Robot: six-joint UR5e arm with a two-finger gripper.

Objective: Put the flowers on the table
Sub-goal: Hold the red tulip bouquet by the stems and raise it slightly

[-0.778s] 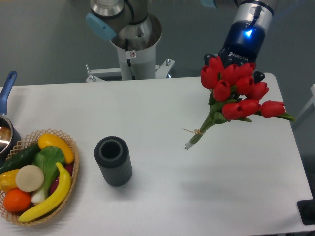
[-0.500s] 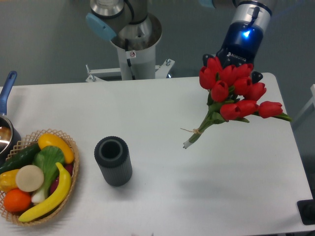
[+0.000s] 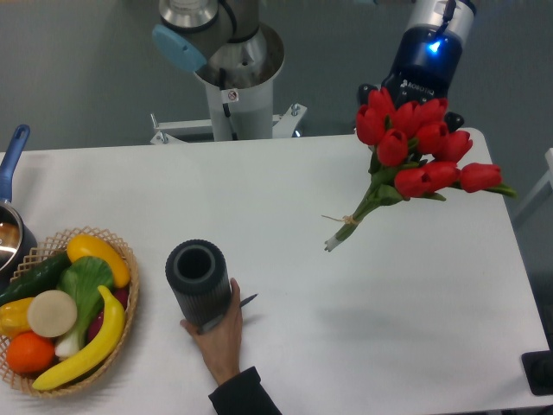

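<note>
Camera view: a fixed camera looks down at a white table [image 3: 285, 199] with rounded corners, in front of a plain grey-blue wall.
Surface: smooth and matte; a soft shadow lies on it below the raised bouquet.
Room: a pale robot base column [image 3: 232, 82] stands behind the table's far edge, bolted to a metal plate.
Arm: the robot arm comes in from the top right; its wrist shows a blue glowing light.
Gripper [image 3: 413, 108]: mostly hidden behind the blooms; it grips the flowers near the heads, though its fingers cannot be seen clearly.
Flowers [image 3: 415, 151]: a bunch of red tulips held in the air above the right side of the table, heads up and to the right, tied green stems slanting down to the left, not touching the surface.
Vase [image 3: 199, 283]: a dark grey ribbed cylinder, upright, left of centre.
Human hand [image 3: 220, 328]: reaches in from the bottom edge in a dark sleeve, fingers wrapped around the vase's base.
Basket [image 3: 65, 311]: woven, at the left, holding fruit and vegetables.
Pot [image 3: 10, 216]: blue-handled, at the left edge.
Writing: white lettering on the wrist and a small sticker on the base column, both too small to read.
</note>
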